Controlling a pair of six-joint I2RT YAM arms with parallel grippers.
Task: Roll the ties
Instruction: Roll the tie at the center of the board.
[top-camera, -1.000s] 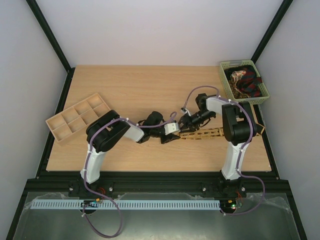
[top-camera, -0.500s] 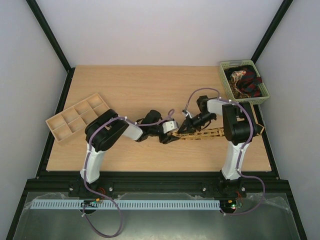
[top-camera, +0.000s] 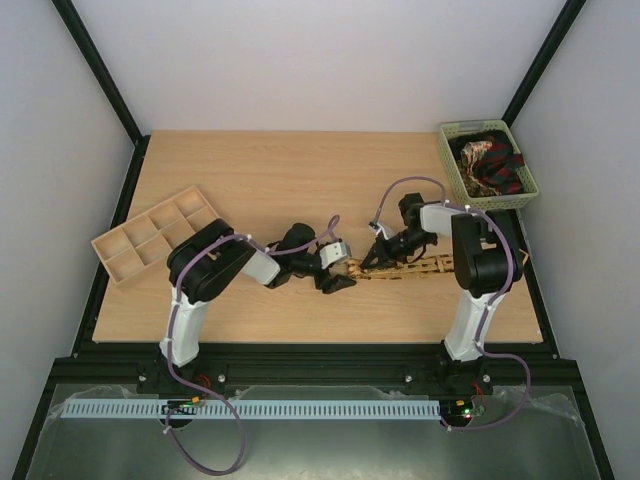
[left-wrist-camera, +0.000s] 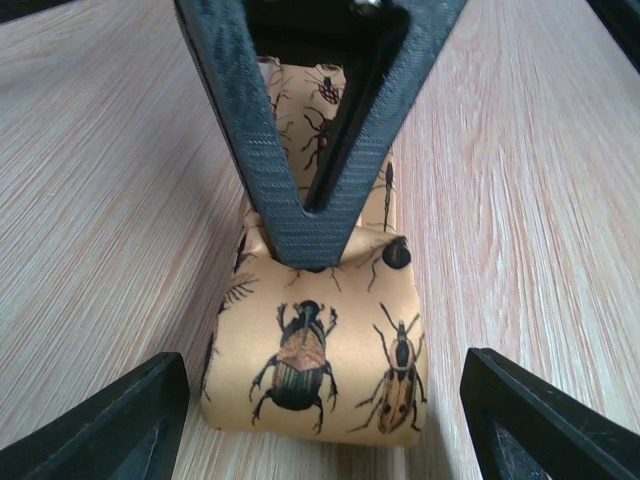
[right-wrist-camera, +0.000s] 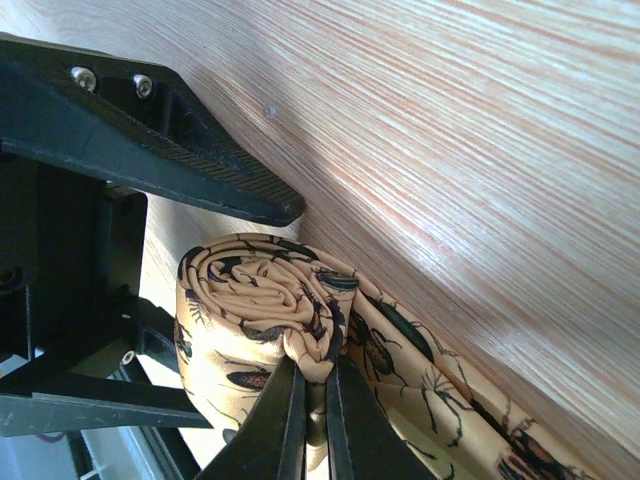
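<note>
Tan-yellow beetle-print fabric tie (top-camera: 410, 268) lies flat, well apart from green plastic basket (top-camera: 449, 163), on its near-left side; end farthest from basket coiled. Right gripper (right-wrist-camera: 313, 372) clamped on coil's outer edge, we judge to wind it; left gripper (left-wrist-camera: 325, 400) fingers apart, straddling coil, likely steadying it.

The left arm (top-camera: 185, 322) and right arm (top-camera: 462, 322) showed white links, black joints, looping purple cables (top-camera: 405, 182); matte black fingers (left-wrist-camera: 255, 130), two silver screws (right-wrist-camera: 80, 73).
</note>
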